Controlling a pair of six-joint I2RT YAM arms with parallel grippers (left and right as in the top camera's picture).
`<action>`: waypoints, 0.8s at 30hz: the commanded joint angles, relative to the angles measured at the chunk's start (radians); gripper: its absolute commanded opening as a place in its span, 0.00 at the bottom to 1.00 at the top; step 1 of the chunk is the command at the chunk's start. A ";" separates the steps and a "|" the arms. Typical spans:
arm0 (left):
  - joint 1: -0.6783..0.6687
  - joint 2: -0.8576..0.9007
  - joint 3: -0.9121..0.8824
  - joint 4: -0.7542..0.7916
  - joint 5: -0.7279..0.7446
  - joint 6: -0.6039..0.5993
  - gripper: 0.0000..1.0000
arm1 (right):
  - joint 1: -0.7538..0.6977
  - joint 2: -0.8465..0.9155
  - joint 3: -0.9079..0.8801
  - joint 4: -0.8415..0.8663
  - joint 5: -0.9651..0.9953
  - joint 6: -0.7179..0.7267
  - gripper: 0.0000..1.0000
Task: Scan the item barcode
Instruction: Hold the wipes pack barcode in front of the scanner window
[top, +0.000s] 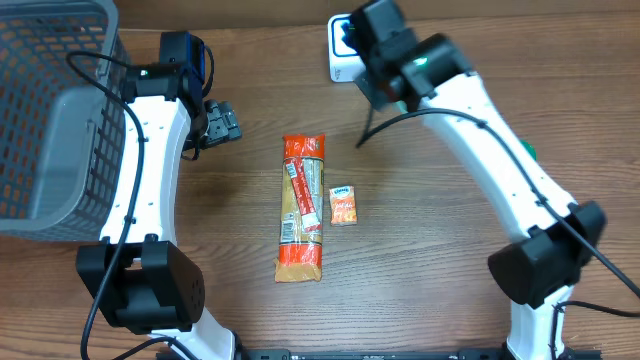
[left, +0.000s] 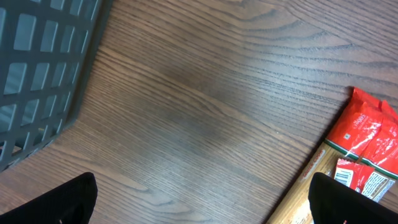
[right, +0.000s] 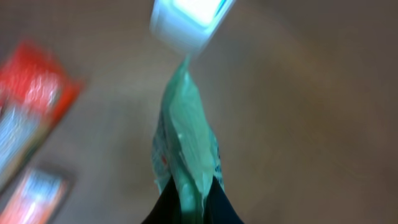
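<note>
Beside the scanner (right: 188, 20), right end effector (right: 189, 196) pinches green packet (right: 186, 134) edge-on; barcode may misread. Left end effector (top: 221, 122) released.

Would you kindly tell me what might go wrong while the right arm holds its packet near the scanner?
The green packet is pinched only along one edge, so it might sag or slip. It looks edge-on to the white scanner, so the barcode may not face it.

counter (left: 205, 112): dark wood grain, matt
basket (top: 40, 60): grey plastic lattice
long packet (top: 301, 205): glossy film
green pouch (right: 186, 143): smooth film
</note>
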 joint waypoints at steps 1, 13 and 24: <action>-0.001 -0.001 -0.003 0.001 -0.010 0.015 1.00 | -0.053 0.039 -0.032 -0.175 -0.271 0.072 0.04; -0.001 -0.001 -0.003 0.001 -0.010 0.015 1.00 | -0.147 0.040 -0.526 -0.096 -0.248 0.076 0.15; -0.001 -0.001 -0.003 0.001 -0.010 0.015 1.00 | -0.151 0.030 -0.507 -0.025 -0.043 0.365 0.61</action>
